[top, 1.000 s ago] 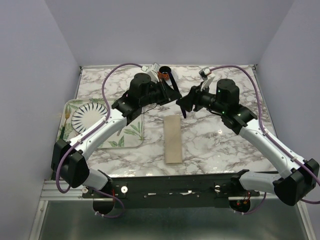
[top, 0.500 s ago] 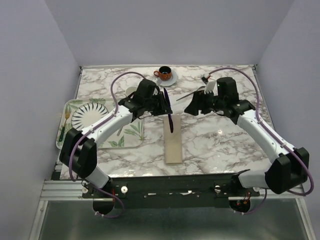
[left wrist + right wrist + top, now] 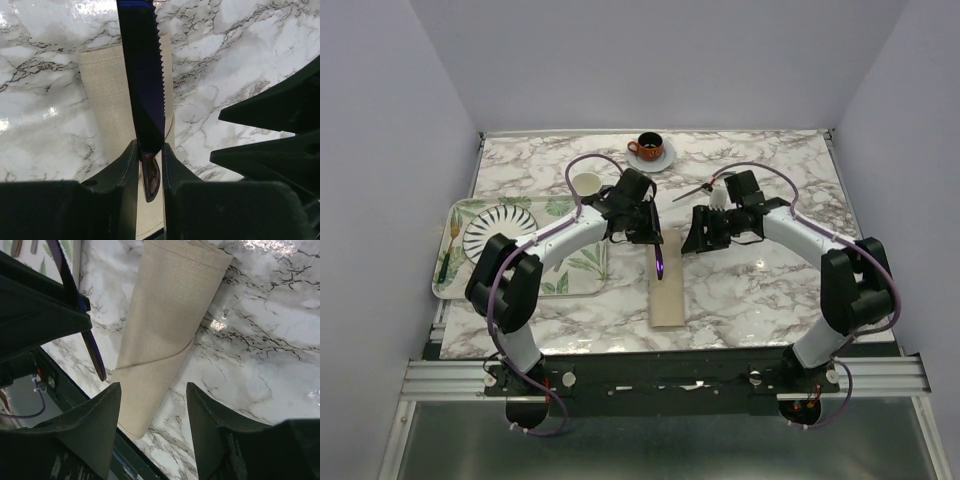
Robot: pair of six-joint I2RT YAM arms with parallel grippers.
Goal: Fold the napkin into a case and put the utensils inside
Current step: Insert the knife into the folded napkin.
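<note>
left gripper (image 3: 149, 170) stayed pinched on the purple knife (image 3: 145, 75) handle and lowered it over the middle of the counter (image 3: 770, 290). Handle ended up hanging over the far end of the case (image 3: 107, 100), pointing along it, not inside yet. right gripper (image 3: 152, 415) moved in beside the case, fingers spread, empty. Case lay flat mid-counter, so sliding the knife in looked like the next step

No text, label, brand or number legible in any view. Purple knife (image 3: 144, 75) blade: unmarked. Cloth case (image 3: 165, 325): plain weave, no print. Small white tag (image 3: 720, 197) above the bench (image 3: 770, 285): too small to read.
</note>
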